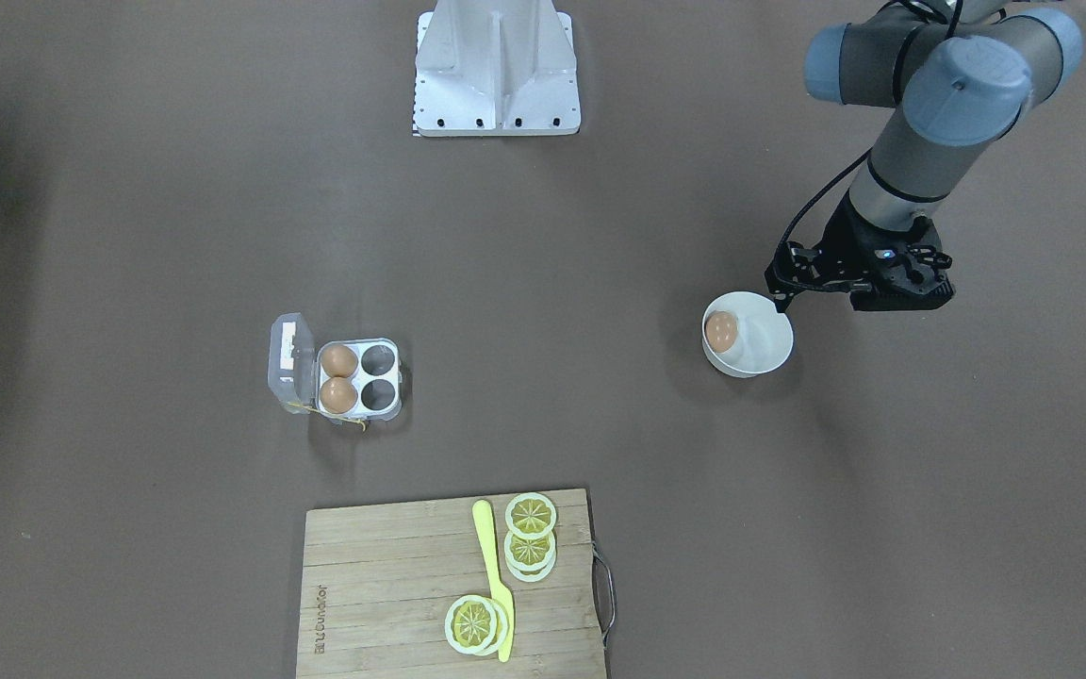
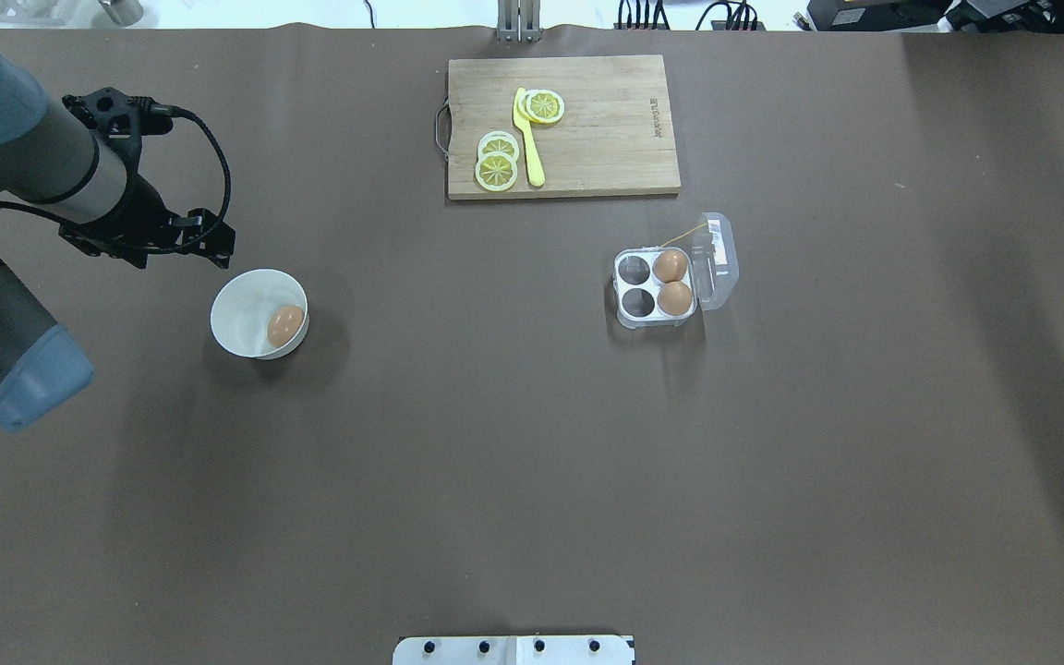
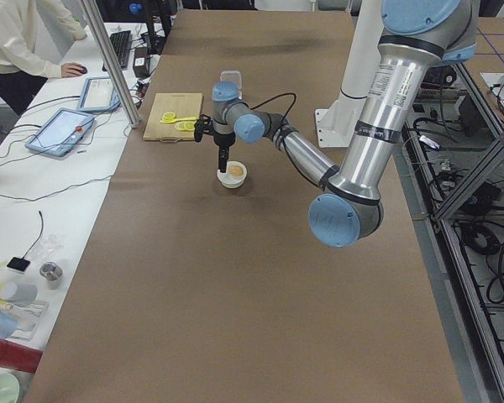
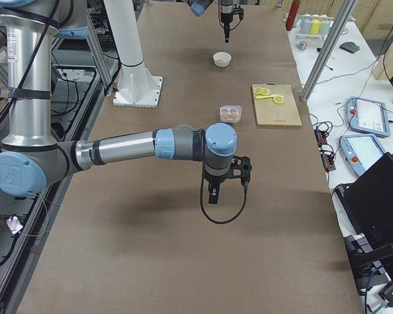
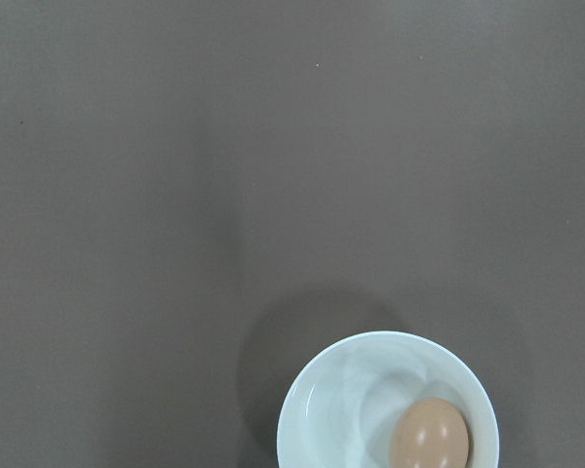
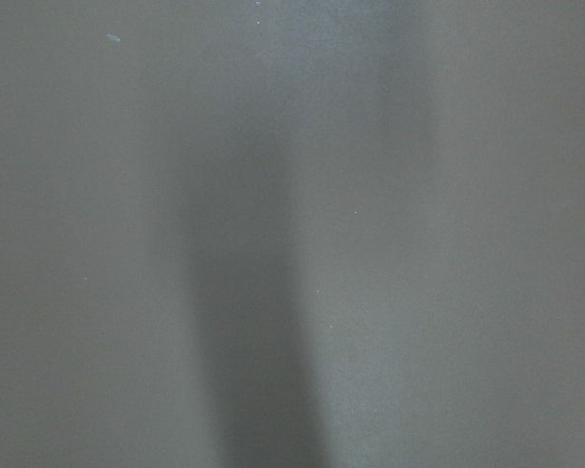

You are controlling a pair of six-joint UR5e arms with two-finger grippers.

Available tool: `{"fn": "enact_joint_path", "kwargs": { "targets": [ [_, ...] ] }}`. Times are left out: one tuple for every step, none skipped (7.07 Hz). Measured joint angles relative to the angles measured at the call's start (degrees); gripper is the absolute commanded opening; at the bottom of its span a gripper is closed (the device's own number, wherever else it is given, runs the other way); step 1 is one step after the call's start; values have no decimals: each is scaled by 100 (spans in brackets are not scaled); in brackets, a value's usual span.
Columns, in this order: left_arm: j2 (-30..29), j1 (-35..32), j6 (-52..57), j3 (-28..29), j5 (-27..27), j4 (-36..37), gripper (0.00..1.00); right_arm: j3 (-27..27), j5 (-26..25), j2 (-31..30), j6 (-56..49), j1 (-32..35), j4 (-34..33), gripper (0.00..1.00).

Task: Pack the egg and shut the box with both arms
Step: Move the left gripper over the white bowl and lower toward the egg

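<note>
The egg (image 1: 720,329) lies in a round white bowl (image 1: 769,330), also seen in the overhead view (image 2: 284,324) and low in the left wrist view (image 5: 429,439). The box (image 1: 378,359) stands open with its lid (image 1: 288,363) folded back. Two other brown eggs (image 1: 338,360) fill two cells and two cells are empty. My left gripper (image 1: 781,294) hangs just beside the bowl's rim, above the table; I cannot tell if it is open or shut. My right gripper (image 4: 213,195) hovers over bare table far from the box; its state cannot be told.
A wooden cutting board (image 1: 392,585) with lemon slices (image 1: 531,516) and a yellow knife (image 1: 494,575) lies at the operators' edge. The white base block (image 1: 498,66) stands at the robot's side. The box (image 2: 634,270) sits about mid-table, well apart from the bowl (image 2: 236,309).
</note>
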Motion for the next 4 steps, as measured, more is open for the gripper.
{"fn": "enact_joint_path", "kwargs": {
  "targets": [
    [17,4,139,53,1,-9,97,0,7,0,0,-3,0,100],
    [23,9,236,148,1,-79,97,3,12,0,0,-9,0,100],
    [13,36,240,278,-3,-285,93,4,32,0,0,-16,0,100],
    [-20,118,183,392,-8,-513,89,4,61,0,0,-21,0,100]
  ]
}}
